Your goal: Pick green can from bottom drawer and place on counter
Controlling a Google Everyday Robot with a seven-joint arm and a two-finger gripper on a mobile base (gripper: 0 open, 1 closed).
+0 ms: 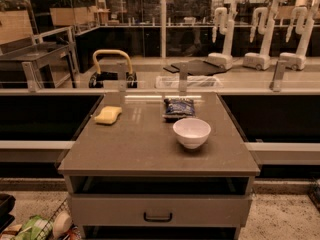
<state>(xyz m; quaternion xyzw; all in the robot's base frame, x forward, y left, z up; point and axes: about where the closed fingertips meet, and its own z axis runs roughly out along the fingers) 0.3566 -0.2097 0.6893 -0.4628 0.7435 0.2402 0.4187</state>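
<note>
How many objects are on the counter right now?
3: yellow sponge back left, blue snack bag back centre, white bowl in front of it. Closed drawer may hide more. Gripper not in view.

surface: counter (135, 151), wide, flat, grey-brown stone-like top | landmark: white bowl (191, 132), upright on the counter's right half | blue snack bag (179, 108): lies flat just behind the bowl, slightly to its left, not touching it | yellow sponge (108, 115): well left of the bowl, near the counter's left edge | gripper: out of view

The gripper, with the robot's whole body, is out of view.
</note>
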